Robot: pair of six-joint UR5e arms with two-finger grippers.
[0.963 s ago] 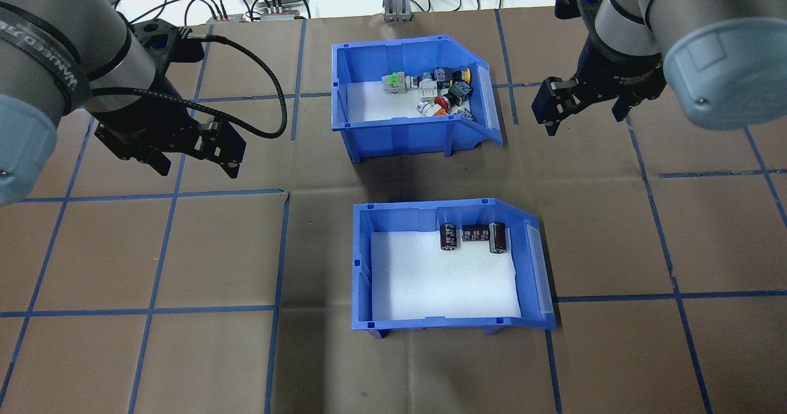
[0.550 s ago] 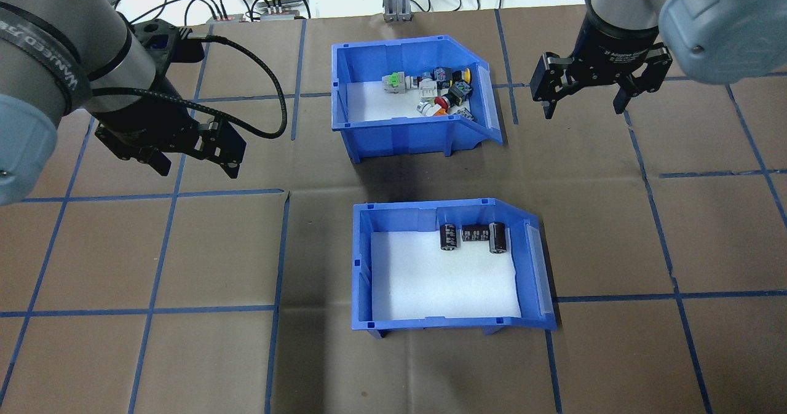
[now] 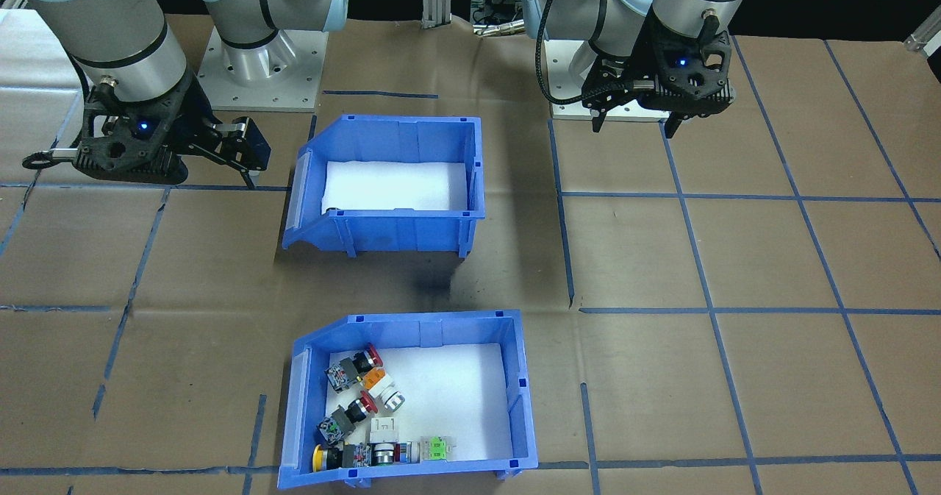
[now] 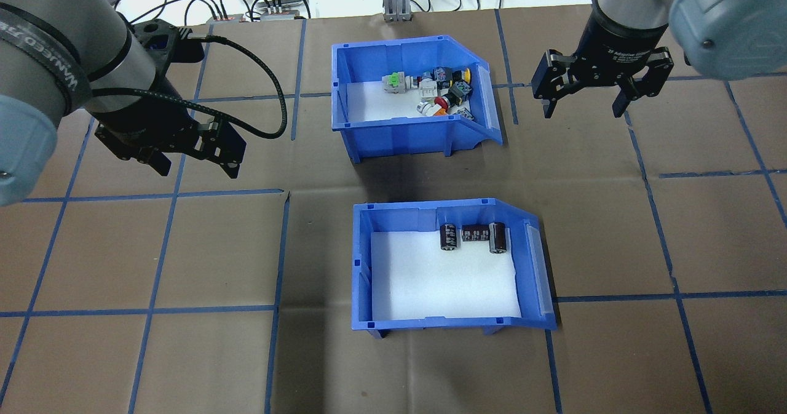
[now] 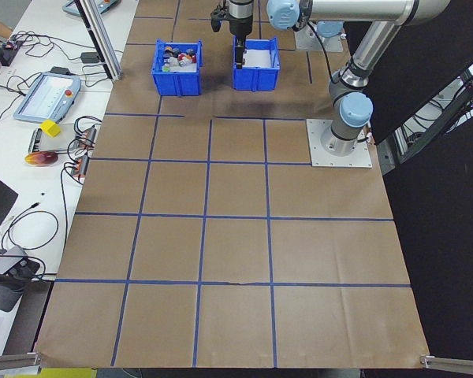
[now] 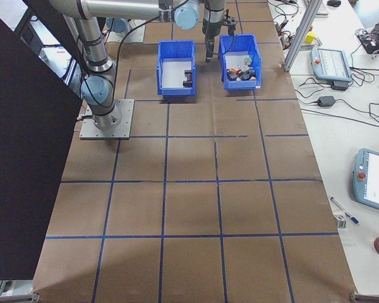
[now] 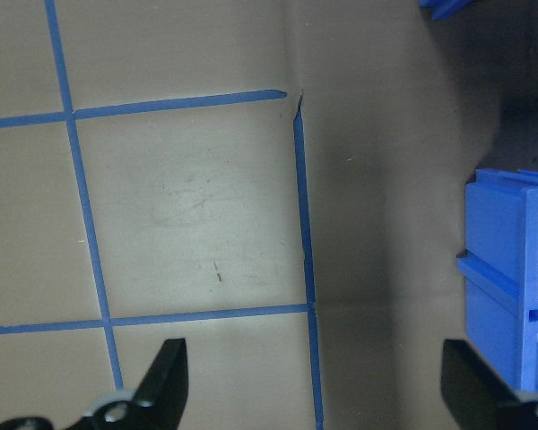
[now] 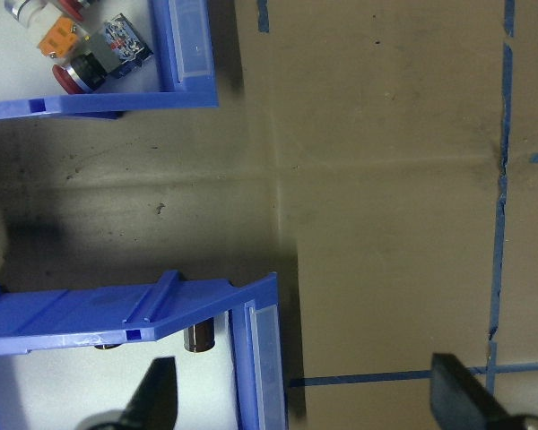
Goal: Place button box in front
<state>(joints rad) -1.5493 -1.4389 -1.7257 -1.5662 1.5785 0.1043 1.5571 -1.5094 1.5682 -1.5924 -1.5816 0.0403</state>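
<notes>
The button box (image 4: 396, 132) is a blue bin with a white liner and several colourful push-buttons (image 4: 439, 91). It stands on the far side of the table from the robot, and shows low in the front-facing view (image 3: 412, 329). My right gripper (image 4: 582, 112) hangs open to the right of its sloped side, apart from it and holding nothing. In the right wrist view that gripper (image 8: 305, 403) is over bare table, with the button box's corner (image 8: 193, 54) at upper left. My left gripper (image 4: 200, 171) is open and empty, well left of both bins.
A matching blue bin (image 4: 442, 325) with three black capacitors (image 4: 473, 237) stands nearer the robot, a gap of table between the two bins. Blue tape lines (image 4: 154, 309) grid the brown table. Cables and devices (image 4: 270, 8) lie beyond the far edge.
My right gripper has moved toward the far edge and turned square to the table, still open. The left arm and both bins have not moved.
</notes>
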